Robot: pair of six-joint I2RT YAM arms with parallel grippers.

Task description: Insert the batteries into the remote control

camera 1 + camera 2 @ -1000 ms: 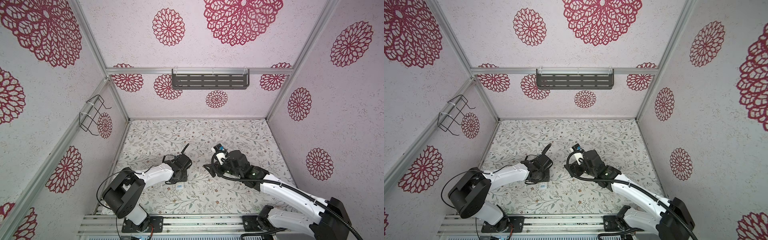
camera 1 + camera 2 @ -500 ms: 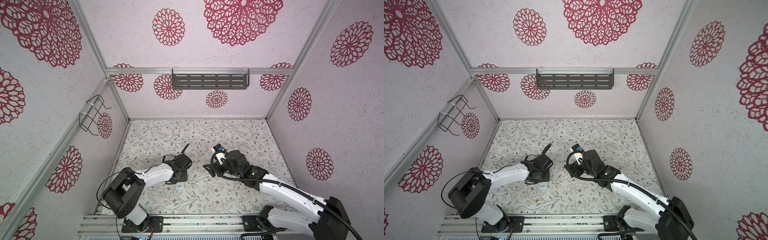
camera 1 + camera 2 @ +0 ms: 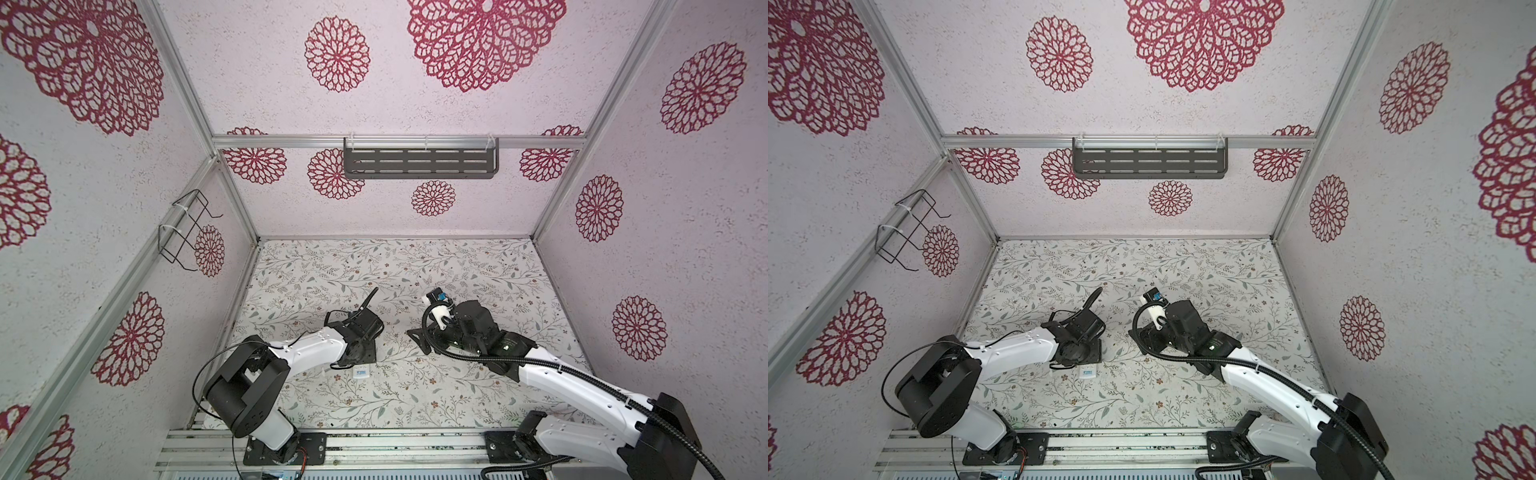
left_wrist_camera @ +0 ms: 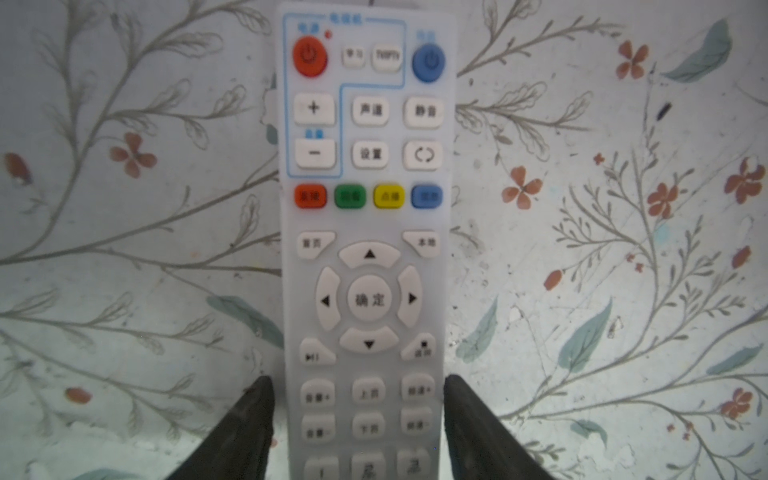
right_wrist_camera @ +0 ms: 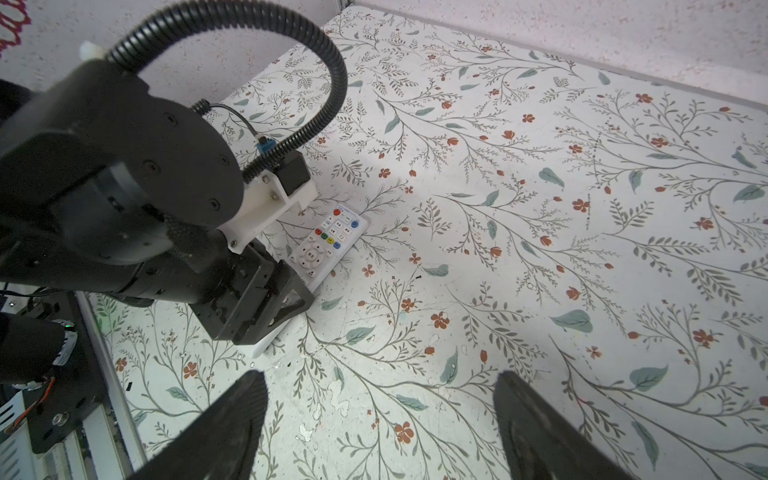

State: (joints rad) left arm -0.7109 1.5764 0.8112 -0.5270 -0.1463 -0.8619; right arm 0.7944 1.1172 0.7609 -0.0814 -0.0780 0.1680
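Left jaws, slightly spread, straddle the buttons-up remote control point(image 3: 360, 373), low in a top view. Right jaws gape empty.

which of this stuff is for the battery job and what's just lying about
For the job: remote control, face up, straddled by the open left gripper; right gripper, open and empty. No batteries in view.
Just there: shelf on back wall; wire rack on side wall.
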